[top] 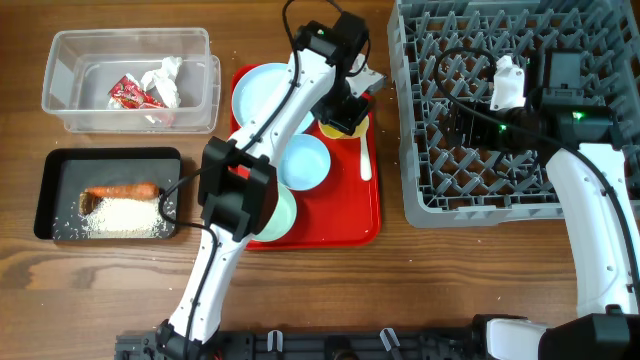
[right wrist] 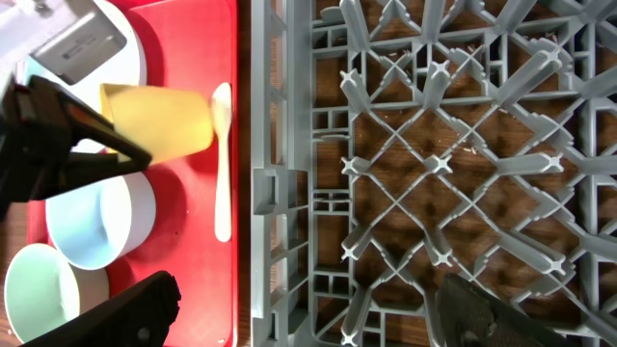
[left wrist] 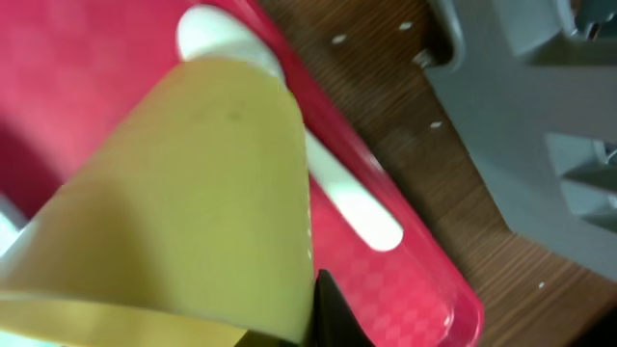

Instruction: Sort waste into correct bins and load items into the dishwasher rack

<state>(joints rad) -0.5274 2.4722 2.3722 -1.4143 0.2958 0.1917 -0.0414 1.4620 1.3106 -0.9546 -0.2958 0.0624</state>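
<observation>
My left gripper (top: 340, 112) is shut on the small yellow cup (top: 330, 128) and holds it tilted over the red tray; the cup fills the left wrist view (left wrist: 164, 212) and also shows in the right wrist view (right wrist: 159, 120). The white spoon (top: 365, 155) lies on the tray beside it. The pale blue plate (top: 262, 90), blue bowl (top: 305, 162) and green bowl (top: 280, 215) sit on the tray. My right gripper (right wrist: 308, 318) is open and empty over the left part of the grey dishwasher rack (top: 500, 190).
The flat red tray (top: 350, 215) lies against the rack's left side. The clear tub (top: 130, 35) holds the red-and-white wrapper (top: 130, 93) and white tissue (top: 165, 85). The black tray (top: 110, 155) holds rice (top: 125, 215) and the orange carrot.
</observation>
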